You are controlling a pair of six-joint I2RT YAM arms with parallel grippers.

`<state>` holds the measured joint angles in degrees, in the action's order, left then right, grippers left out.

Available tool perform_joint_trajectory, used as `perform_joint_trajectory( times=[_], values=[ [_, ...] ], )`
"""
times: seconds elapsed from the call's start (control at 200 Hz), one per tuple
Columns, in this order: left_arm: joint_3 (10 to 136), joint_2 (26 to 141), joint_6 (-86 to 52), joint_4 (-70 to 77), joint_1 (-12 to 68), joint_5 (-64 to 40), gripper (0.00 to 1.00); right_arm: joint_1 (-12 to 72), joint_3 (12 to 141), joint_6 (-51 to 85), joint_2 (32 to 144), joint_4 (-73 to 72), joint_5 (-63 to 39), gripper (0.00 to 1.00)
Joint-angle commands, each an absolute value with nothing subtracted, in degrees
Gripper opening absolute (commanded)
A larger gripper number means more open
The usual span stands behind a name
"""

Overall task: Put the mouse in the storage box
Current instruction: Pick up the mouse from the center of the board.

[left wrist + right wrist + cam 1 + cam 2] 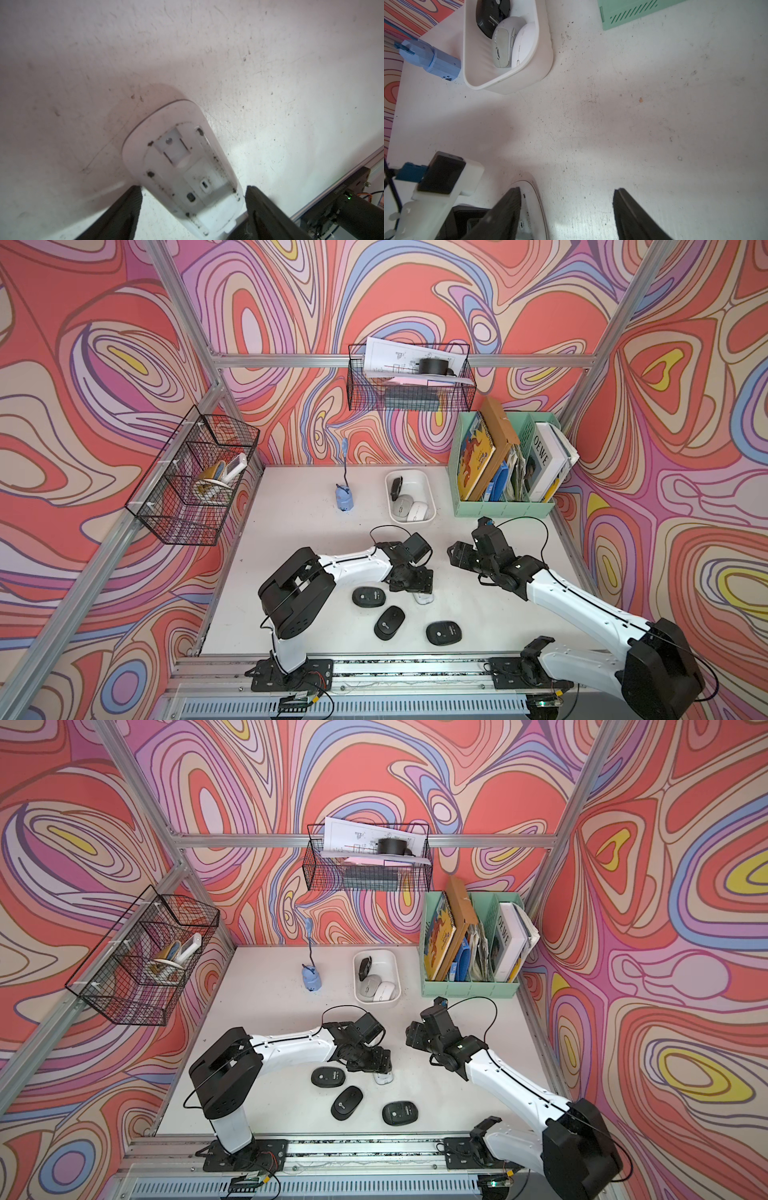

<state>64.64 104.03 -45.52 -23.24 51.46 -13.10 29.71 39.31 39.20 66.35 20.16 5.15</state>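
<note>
flat white plastic mouse: laid belly-up, well apart from the small white plastic storage box
left gripper: spread, set astride that mouse
right gripper: spread, nothing pinched, nearer the box

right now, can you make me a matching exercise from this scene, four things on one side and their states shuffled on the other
Things:
1. white mouse
2. storage box
3. right gripper
4. green file organizer

States:
a. holds books
b. open, holding nothing
c. lies underside up on the table between the fingers of the left gripper
d. holds three mice

Pairs: 1-c, 2-d, 3-b, 4-a
</note>
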Motion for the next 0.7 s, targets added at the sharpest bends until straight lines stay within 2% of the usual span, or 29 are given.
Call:
perform_joint_trajectory(
  times=[0.0, 0.315, 0.426, 0.586, 0.696],
  values=[
    [64.8, 105.2, -46.0, -25.5, 51.9, -11.8, 0.79, 30.1, 38.5, 39.7, 65.0, 19.9, 5.8, 0.72],
    [70.0, 112.1, -45.9, -29.2, 51.8, -11.1, 0.58, 30.1, 37.6, 40.3, 63.8, 20.2, 6.1, 0.72],
    [70.8, 112.5, -45.7, -29.3, 51.9, -10.9, 0.54, 30.1, 37.4, 40.3, 63.5, 20.3, 6.2, 0.72],
    [71.1, 111.4, -45.6, -28.0, 51.9, -10.0, 0.35, 30.1, 37.3, 40.4, 63.4, 20.3, 6.4, 0.71],
    [71.8, 109.7, -44.7, -28.9, 51.9, -7.5, 0.18, 30.1, 37.2, 40.4, 63.4, 20.3, 6.6, 0.71]
  ],
)
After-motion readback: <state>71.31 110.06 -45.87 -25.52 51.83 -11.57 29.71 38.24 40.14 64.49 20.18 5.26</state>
